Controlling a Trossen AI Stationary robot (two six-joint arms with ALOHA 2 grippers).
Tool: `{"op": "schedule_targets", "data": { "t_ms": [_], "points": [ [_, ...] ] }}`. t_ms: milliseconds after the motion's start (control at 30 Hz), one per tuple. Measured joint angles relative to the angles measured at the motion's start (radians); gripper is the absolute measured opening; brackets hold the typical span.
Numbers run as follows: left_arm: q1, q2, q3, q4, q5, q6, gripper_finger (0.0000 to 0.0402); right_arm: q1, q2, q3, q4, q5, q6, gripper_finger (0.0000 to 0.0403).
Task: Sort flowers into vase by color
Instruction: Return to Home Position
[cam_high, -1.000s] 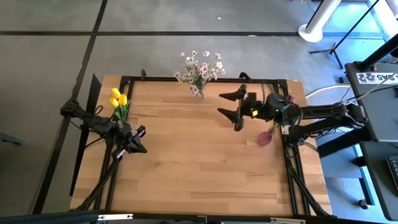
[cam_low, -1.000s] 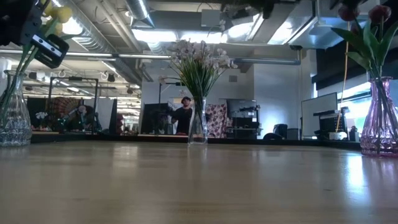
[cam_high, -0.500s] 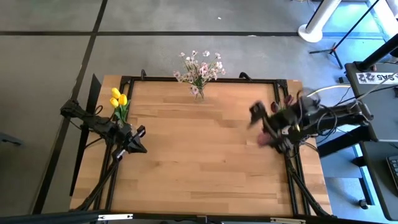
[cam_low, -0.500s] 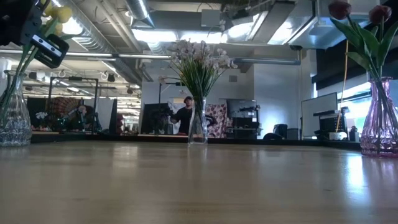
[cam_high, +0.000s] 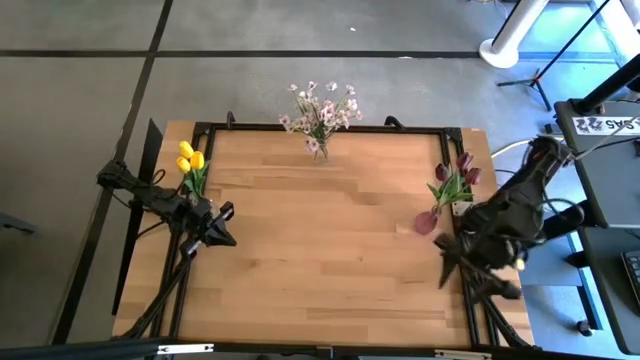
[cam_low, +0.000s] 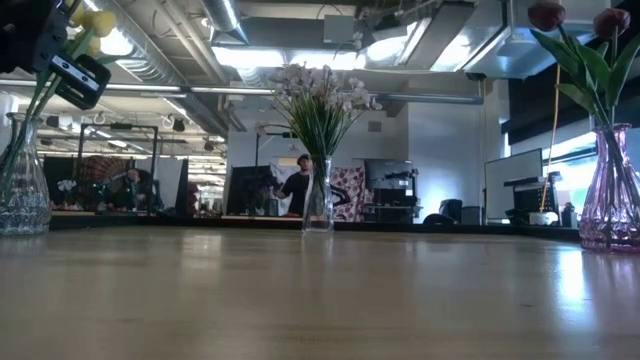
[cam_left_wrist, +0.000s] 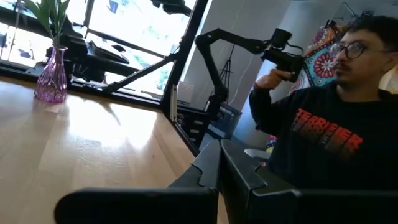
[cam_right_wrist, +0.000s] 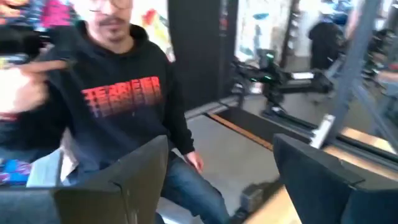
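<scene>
Maroon tulips (cam_high: 455, 176) are standing near the right gripper (cam_high: 444, 262), gaping empty. Yellow tulips (cam_high: 190, 157) are sitting beside the closed left gripper (cam_high: 224, 226).

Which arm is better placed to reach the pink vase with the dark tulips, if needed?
Right, I judge. The right claw hangs at the table's right edge, close to the pink vase; the left claw is across the table by the yellow tulips.

Grey floor (cam_high: 80, 80), ceiling ducts (cam_low: 165, 60), seemingly bright windows (cam_left_wrist: 137, 28).
</scene>
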Motion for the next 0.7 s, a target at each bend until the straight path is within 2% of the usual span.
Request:
{"op": "schedule_targets", "data": {
  "t_ms": [133, 333, 533, 700],
  "points": [
    [0.0, 0.0, 0.0, 0.0, 0.0, 0.0, 0.0004, 0.098, -0.109, -0.09, 0.027, 0.012, 0.022, 0.0284],
    [0.0, 0.0, 0.0, 0.0, 0.0, 0.0, 0.0004, 0.157, -0.239, -0.331, 0.192, -0.025, 0.134, 0.0241],
    [0.0, 0.0, 0.0, 0.0, 0.0, 0.0, 0.0004, 0.158, -0.278, -0.533, 0.381, -0.147, 0.158, 0.0192],
    [0.0, 0.0, 0.0, 0.0, 0.0, 0.0, 0.0004, 0.158, -0.287, -0.64, 0.492, -0.201, 0.173, 0.016]
  ]
}}
